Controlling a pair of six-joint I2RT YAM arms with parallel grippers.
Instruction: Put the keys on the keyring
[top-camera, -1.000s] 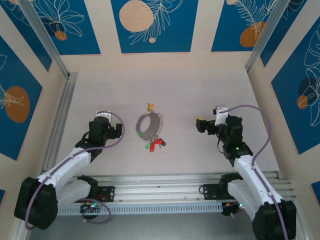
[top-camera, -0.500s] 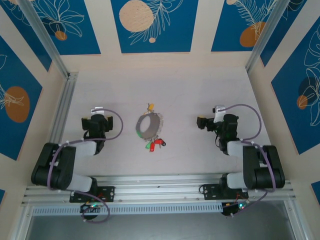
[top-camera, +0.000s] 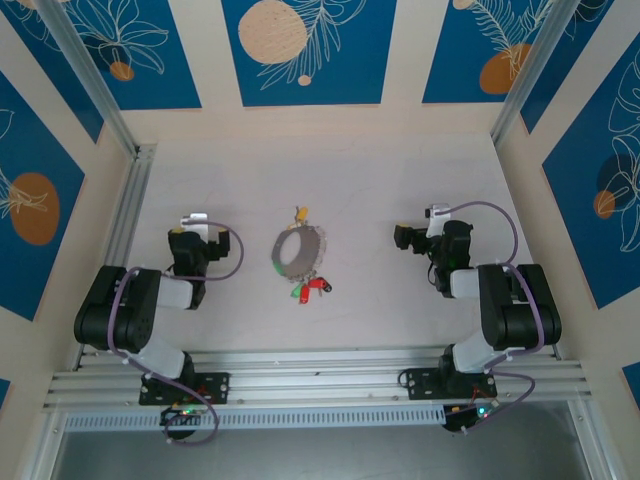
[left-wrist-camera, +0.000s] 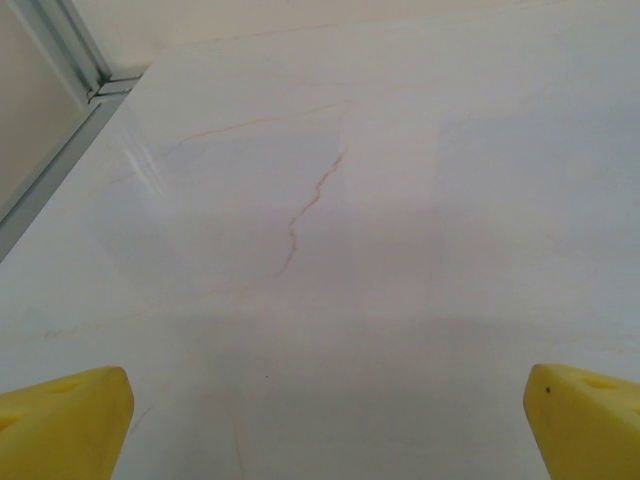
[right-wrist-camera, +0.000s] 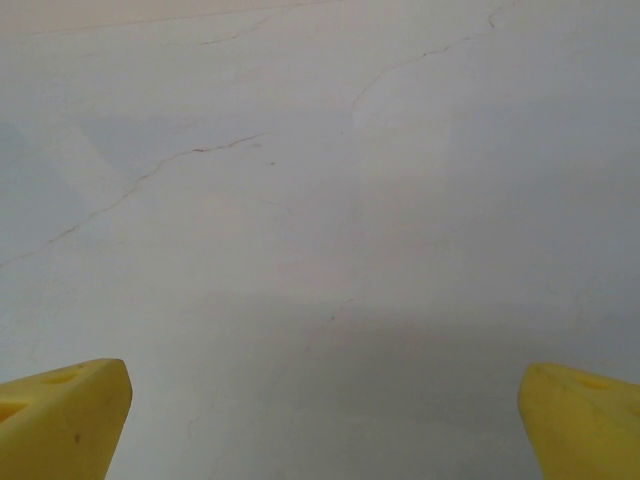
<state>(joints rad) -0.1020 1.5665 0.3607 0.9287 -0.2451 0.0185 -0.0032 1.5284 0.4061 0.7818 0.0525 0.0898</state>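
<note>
Top external: left gripper (top-camera: 194, 226) and right gripper (top-camera: 408, 238) have drawn back, jaws released, empty.
Seemingly unthreaded, the keys (top-camera: 300, 213) lie at 6 o'clock of the keyring (top-camera: 282, 250).

We read this as a robotics lab test cell, not a home or shop; the left arm (top-camera: 120, 315) & right arm (top-camera: 515, 315), both white-and-black, sit bolted to aluminium rails (top-camera: 320, 365) at the near edge of a pale marble-look table (top-camera: 380, 180); purple cables (top-camera: 480, 205) loop off the wrists; a slotted cable duct (top-camera: 300, 418) runs along the front w/ small green lights; alu. frame posts (top-camera: 85, 75) edge walls of blue printed panels (top-camera: 300, 50) w/ leaf & orange-disc art, boxing the bench in on 3 sides.
</note>
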